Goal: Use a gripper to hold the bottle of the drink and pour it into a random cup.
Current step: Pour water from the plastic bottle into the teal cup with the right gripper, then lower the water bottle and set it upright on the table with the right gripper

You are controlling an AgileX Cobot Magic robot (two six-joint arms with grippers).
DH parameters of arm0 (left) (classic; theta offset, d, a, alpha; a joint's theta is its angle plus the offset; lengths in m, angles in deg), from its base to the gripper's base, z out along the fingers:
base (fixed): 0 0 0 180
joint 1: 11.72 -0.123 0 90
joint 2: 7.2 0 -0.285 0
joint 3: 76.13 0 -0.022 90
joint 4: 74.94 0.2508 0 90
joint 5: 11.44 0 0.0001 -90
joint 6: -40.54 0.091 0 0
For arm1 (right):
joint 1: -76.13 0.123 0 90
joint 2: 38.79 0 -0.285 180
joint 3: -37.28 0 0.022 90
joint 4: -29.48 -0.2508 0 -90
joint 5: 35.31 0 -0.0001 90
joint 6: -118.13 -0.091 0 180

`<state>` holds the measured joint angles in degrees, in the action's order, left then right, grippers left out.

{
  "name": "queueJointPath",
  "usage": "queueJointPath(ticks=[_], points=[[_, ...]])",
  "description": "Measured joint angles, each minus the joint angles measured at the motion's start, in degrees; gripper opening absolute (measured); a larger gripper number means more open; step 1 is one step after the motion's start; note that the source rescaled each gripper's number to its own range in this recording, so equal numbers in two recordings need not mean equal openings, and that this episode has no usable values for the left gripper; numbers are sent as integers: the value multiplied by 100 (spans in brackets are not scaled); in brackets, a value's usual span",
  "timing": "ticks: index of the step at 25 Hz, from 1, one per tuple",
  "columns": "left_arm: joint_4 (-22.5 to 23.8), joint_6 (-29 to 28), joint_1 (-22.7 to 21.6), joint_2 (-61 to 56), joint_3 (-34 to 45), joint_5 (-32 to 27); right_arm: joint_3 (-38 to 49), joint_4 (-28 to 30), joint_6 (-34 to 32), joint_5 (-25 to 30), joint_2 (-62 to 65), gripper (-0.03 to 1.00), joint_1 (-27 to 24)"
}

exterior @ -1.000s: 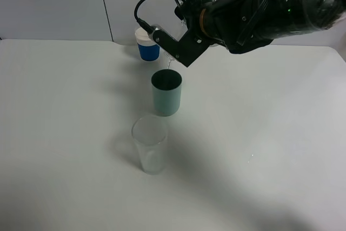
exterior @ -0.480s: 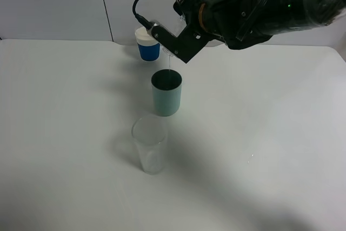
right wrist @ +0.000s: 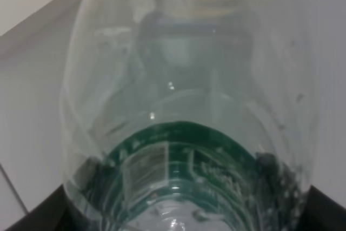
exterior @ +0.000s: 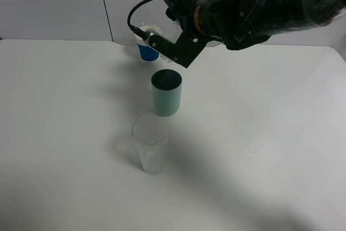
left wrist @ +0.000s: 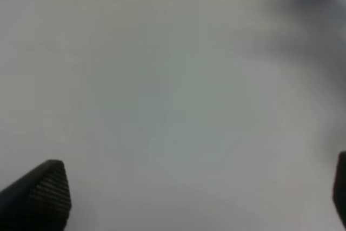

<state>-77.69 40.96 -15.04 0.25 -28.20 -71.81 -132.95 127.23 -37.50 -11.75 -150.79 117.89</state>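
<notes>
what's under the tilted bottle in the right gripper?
The green cup stands upright on the table, below the mouth of the bottle. Its inside looks dark; no liquid level can be made out. The right gripper covers most of the bottle in the high view.

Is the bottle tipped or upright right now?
Tipped: the bottle slants neck-down, with its mouth just above the opening of the green cup.
</notes>
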Motion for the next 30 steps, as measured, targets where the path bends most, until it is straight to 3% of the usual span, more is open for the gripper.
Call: queueJointPath(ticks=[7,13,18,19,25,30], points=[[0,0,0,0,0,0,-5,0,462,5,0,0,-1],[0,0,0,0,0,0,-5,0,135,-41,0,0,-1],[0,0,0,0,0,0,-5,-219,-1630,-134,0,0,-1],[0,0,0,0,0,0,-5,-219,-1630,-134,0,0,-1],[0,0,0,0,0,0,-5,-557,-4091,-162,205,0,-67],[0,0,0,0,0,0,-5,-1296,-5662,-242,643,0,-388]])
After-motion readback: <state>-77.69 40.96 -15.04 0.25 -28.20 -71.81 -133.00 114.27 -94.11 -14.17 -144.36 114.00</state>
